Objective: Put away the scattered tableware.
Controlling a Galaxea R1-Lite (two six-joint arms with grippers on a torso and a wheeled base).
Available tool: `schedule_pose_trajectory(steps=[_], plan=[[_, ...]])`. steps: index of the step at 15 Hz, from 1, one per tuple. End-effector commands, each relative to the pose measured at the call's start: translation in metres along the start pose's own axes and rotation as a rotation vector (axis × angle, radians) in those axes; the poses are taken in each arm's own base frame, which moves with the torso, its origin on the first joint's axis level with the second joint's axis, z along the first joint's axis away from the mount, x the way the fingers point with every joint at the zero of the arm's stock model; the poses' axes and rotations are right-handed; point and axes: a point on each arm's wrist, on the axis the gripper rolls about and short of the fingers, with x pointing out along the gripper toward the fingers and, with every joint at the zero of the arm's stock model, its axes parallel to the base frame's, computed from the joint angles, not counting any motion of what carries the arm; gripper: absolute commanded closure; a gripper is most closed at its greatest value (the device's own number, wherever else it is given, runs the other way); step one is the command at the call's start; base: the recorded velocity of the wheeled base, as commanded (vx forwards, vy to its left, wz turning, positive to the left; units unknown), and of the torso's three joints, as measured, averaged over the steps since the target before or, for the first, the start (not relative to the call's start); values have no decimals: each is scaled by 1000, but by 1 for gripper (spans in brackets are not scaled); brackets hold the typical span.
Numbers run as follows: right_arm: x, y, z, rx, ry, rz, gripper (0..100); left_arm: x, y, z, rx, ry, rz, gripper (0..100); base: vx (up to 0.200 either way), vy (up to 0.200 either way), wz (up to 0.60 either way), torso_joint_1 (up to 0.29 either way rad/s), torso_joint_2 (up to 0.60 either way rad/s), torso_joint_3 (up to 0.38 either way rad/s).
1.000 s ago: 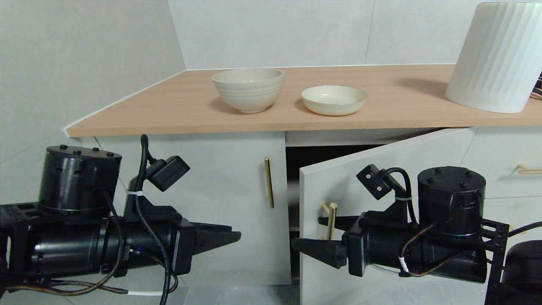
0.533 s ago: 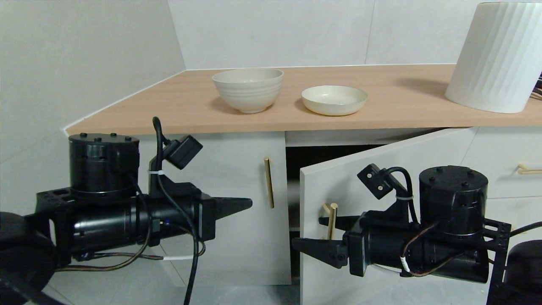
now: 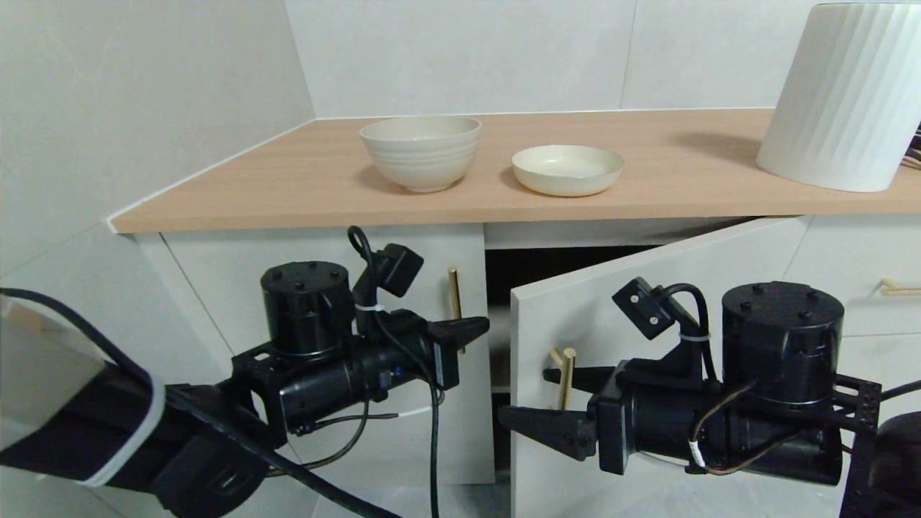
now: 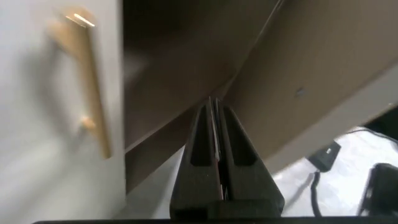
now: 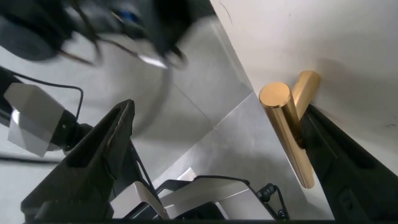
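On the wooden countertop [image 3: 288,194] stand a deep ribbed cream bowl [image 3: 421,152] and, to its right, a shallow cream dish [image 3: 568,170]. Below them the right cabinet door [image 3: 647,288] hangs partly open. My right gripper [image 3: 525,394] is open at that door's brass handle [image 3: 565,374]. In the right wrist view the handle [image 5: 292,124] sits between the spread fingers [image 5: 106,155], close to the far one. My left gripper [image 3: 481,325] is shut and empty, its tips [image 4: 213,102] pointing into the dark cabinet opening [image 3: 554,265] beside the closed left door's handle [image 3: 454,302].
A tall white ribbed container [image 3: 849,93] stands at the counter's right end. Another brass handle [image 3: 899,289] shows on the cabinet front farther right. The walls are tiled, and the left wall closes off the corner. The open door's inner face [image 4: 329,74] lies beside my left gripper.
My left arm has swung forward and rightward, from low at the left to the gap between the two doors. The right arm has barely shifted.
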Motion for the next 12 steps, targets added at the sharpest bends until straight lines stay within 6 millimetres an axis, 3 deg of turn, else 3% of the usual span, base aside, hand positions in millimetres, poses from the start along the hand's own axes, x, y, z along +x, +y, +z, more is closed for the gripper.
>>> schedule_pose_trajectory(steps=[1,7,10,12], plan=[[-1,1,0,-1,0,5,0,22,4,-35,-20,67,-3,100,0,0,0,0,0,0],[-9,-2,-2,2,1,-23,0,47,-2,-44,-68,-5,-25,100,0,0,0,0,0,0],[-19,-8,-1,0,-13,-54,0,60,-4,-32,-53,-51,-47,100,0,0,0,0,0,0],[-27,-12,-1,-26,-21,-80,0,61,-9,-34,-52,-45,-60,100,0,0,0,0,0,0]])
